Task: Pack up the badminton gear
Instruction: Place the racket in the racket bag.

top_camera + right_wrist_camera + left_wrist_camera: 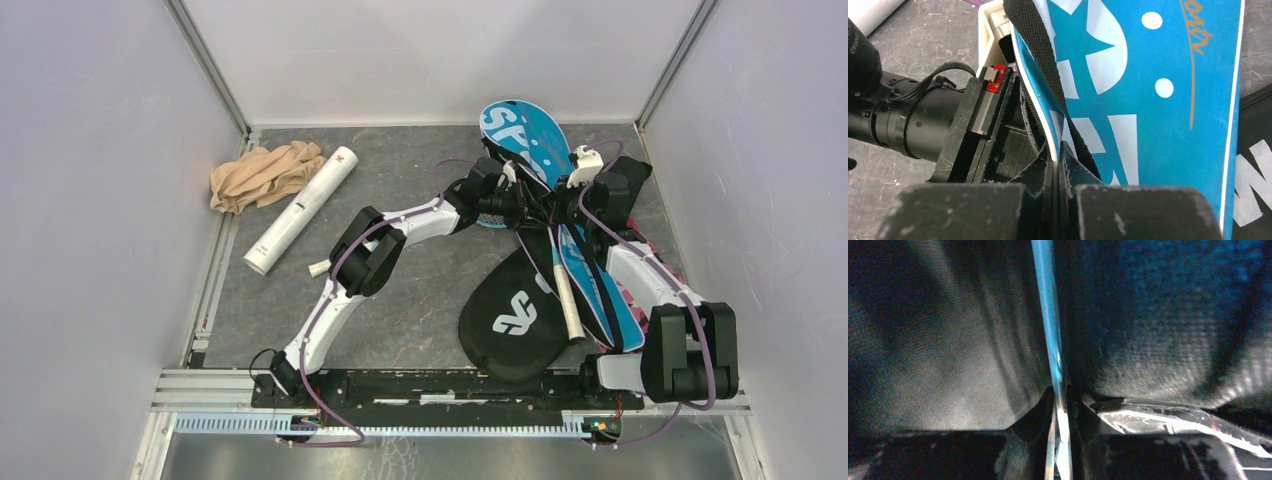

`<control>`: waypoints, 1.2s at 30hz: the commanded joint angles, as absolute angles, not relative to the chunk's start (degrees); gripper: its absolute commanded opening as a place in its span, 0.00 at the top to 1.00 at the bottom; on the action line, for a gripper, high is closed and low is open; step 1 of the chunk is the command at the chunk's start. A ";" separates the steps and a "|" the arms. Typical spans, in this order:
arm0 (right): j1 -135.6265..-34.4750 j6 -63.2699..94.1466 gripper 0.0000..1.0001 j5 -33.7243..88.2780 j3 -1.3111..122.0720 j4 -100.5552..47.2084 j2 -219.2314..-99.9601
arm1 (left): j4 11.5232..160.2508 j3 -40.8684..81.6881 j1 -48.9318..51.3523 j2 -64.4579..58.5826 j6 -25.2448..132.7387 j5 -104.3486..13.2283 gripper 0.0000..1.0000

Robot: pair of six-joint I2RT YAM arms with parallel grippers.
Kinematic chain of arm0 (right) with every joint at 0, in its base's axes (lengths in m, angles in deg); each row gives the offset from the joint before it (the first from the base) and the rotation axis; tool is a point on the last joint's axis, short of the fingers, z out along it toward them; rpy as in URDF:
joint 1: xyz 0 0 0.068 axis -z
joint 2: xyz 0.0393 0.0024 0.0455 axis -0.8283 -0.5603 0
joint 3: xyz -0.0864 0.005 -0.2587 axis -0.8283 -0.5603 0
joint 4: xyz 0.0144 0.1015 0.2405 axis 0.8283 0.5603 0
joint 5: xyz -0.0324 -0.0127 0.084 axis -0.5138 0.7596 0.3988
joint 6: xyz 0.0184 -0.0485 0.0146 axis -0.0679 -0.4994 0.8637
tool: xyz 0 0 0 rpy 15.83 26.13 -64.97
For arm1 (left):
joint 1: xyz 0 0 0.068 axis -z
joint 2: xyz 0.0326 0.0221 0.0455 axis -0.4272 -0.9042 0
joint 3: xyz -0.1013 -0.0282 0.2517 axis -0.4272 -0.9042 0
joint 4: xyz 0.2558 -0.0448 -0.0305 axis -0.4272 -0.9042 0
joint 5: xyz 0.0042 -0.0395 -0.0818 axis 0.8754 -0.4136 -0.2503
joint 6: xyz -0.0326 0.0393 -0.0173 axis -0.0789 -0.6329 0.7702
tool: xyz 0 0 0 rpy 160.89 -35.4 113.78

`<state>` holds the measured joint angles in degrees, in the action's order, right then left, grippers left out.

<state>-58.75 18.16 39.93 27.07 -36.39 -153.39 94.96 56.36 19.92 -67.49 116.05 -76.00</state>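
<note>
Overhead, the blue cover [520,135] with its white lettering lies on the far right of the counter [400,300], running from the back wall down toward the right arm's base. Both arms meet at its middle: the left claw [515,200] reaches in from the left and the right claw [565,195] from the right, very close together. The black cover [510,320] lies nearer the bases, partly under the blue cover's lower end, and a white-wrapped racket handle [566,295] lies across the two. Well apart to the left, the white tube [300,210] lies at a slant, its far end touching the tan cloth [260,175].

From the left wrist, the left claw [1060,435] is clenched on a thin blue racket shaft that runs straight up the view, with dark woven fabric bulging on both sides. It seems to be the shaft of the white-handled racket, though the view is too close to see more.

From the right wrist, the right claw [1056,165] is clamped tight on the white-piped edge of the blue cover [1158,125], where a black strap [1040,50] comes down the cover. The left claw [998,115] sits just beside it, holding the racket's shaft. The black cover [1255,165] shows at the right border and the white tube [873,12] at the top left corner.
</note>
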 commanded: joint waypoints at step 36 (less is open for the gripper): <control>-63.32 41.07 1.00 39.56 44.37 -36.95 -168.83 | 103.40 48.33 9.50 -60.37 110.32 -73.93 0.62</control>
